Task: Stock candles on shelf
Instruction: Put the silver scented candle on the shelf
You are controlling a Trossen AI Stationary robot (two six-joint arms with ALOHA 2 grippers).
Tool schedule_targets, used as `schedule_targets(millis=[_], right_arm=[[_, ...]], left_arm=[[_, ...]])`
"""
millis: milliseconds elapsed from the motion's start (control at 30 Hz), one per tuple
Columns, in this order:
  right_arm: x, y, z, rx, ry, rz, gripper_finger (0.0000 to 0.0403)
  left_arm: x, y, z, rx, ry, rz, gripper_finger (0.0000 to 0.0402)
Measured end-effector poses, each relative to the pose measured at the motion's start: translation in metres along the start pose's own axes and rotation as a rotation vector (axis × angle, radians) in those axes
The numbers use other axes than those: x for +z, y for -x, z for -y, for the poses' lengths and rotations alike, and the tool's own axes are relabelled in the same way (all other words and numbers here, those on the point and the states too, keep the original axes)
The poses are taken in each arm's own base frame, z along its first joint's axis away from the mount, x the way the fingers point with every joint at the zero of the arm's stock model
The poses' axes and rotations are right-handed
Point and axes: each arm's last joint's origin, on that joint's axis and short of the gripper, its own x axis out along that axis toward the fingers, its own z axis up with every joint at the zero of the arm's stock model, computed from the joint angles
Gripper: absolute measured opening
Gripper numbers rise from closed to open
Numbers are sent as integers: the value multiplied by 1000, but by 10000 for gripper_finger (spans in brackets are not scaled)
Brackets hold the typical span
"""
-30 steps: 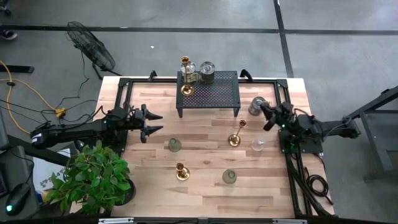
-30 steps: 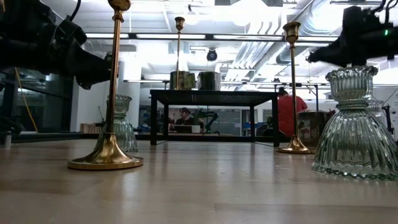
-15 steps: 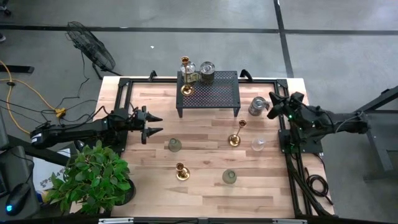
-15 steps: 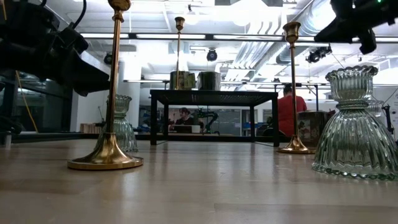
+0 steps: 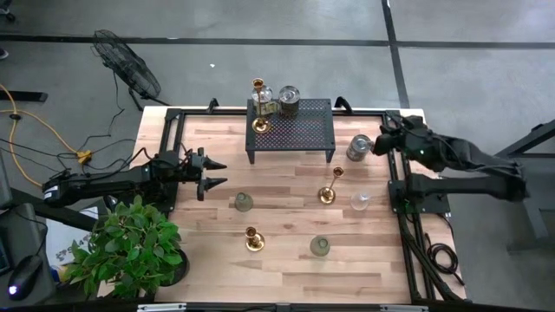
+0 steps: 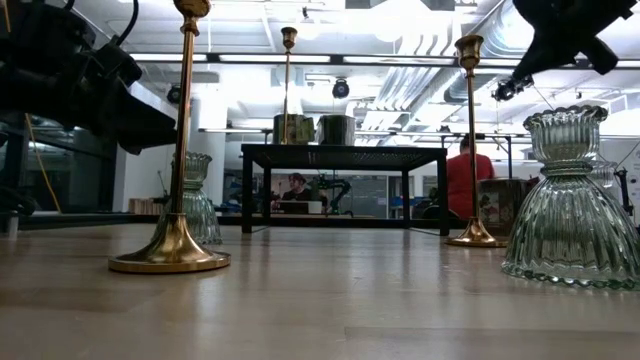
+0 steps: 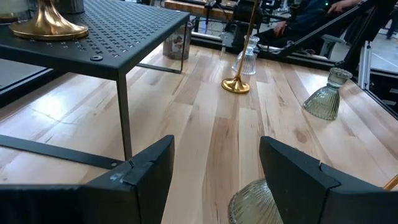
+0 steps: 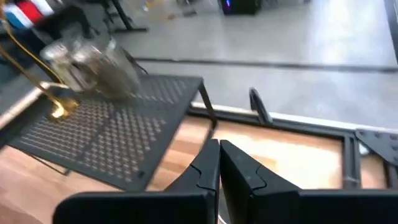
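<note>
In the high view, the shelf [image 5: 291, 128] stands at upper centre of the table [image 5: 217, 269], with a tall brass candlestick [image 5: 259, 106] and two jar candles [image 5: 287, 99] at its upper left corner. The left gripper [image 5: 214, 172] hovers left of centre with its fingers spread and nothing between them; the right gripper [image 5: 387, 137] is clenched and empty at the upper right, just beside a glass candle [image 5: 358, 147]. More candles are scattered across the lower middle, among them a tall brass candlestick [image 5: 252, 238], and a potted plant [image 5: 130, 245] fills the lower left. In the low view, the shelf [image 6: 343, 152] sits at centre, a brass candlestick [image 6: 182, 150] at left and a ribbed glass candle [image 6: 568, 200] at right. In the left wrist view, the spread fingers [image 7: 149, 168] frame wood and part of a ribbed glass candle, with the shelf [image 7: 112, 37] at upper left. In the right wrist view, the closed fingers [image 8: 211, 165] meet at lower centre, with the shelf [image 8: 112, 134] at left.
</note>
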Motion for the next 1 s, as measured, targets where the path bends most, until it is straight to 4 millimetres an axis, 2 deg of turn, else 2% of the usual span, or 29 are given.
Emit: schedule_targets(millis=[300,400,500,667,800,900,1000], right_arm=[[0,-23,6,-66,3,-200,4],[0,-35,4,-71,35,-266,20],[-1,-48,3,-82,65,-329,53],[-3,-68,3,-116,88,-422,133],[-5,-85,6,-145,8,-506,191],[-6,-97,10,-140,-57,-582,218],[-7,-107,16,-137,-89,-644,227]], left_arm=[[0,0,0,0,0,1,230],[0,0,0,0,0,1,230],[0,0,0,0,0,1,230],[0,0,0,0,0,1,230],[0,0,0,-1,0,1,230],[0,0,0,-1,0,1,230],[0,0,0,-1,0,1,230]])
